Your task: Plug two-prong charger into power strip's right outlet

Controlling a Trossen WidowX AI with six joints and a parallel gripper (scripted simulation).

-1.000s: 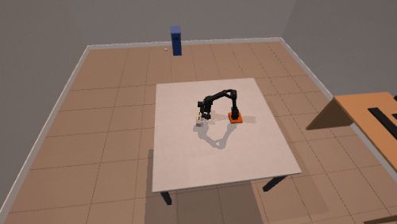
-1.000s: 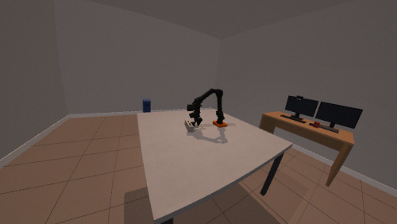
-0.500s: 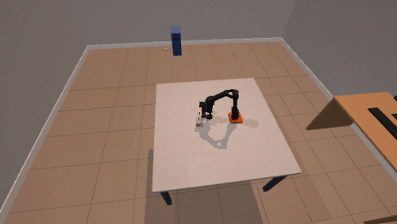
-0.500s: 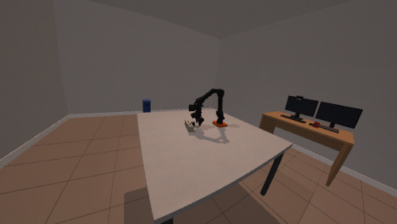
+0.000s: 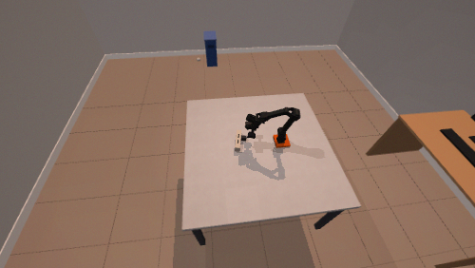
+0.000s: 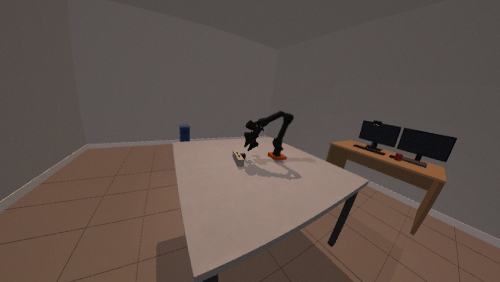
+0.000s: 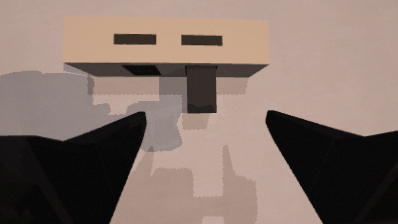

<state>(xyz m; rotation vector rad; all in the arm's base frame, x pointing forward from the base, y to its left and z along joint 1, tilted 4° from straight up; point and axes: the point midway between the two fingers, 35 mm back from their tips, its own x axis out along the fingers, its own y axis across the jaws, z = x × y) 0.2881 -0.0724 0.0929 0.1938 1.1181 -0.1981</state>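
Observation:
The beige power strip (image 5: 237,143) (image 6: 238,159) (image 7: 167,52) lies on the white table, with two dark slots on its top. In the wrist view its near side has a dark opening (image 7: 142,70) on the left. The dark block-shaped charger (image 5: 243,138) (image 6: 243,156) (image 7: 201,90) stands out from the right part of that side and seems to meet it. Its prongs are not visible, so their depth cannot be told. My gripper (image 5: 249,131) (image 6: 247,148) (image 7: 207,116) is open and empty, above and back from the charger, which shows between the fingertips in the wrist view without touching them.
The arm's orange base (image 5: 282,141) (image 6: 277,156) stands on the table (image 5: 214,190) (image 6: 225,210), behind the gripper. A wooden desk (image 5: 432,128) (image 6: 385,162) with monitors stands off to the right. A blue box-shaped object (image 5: 211,49) (image 6: 184,133) is beyond the table.

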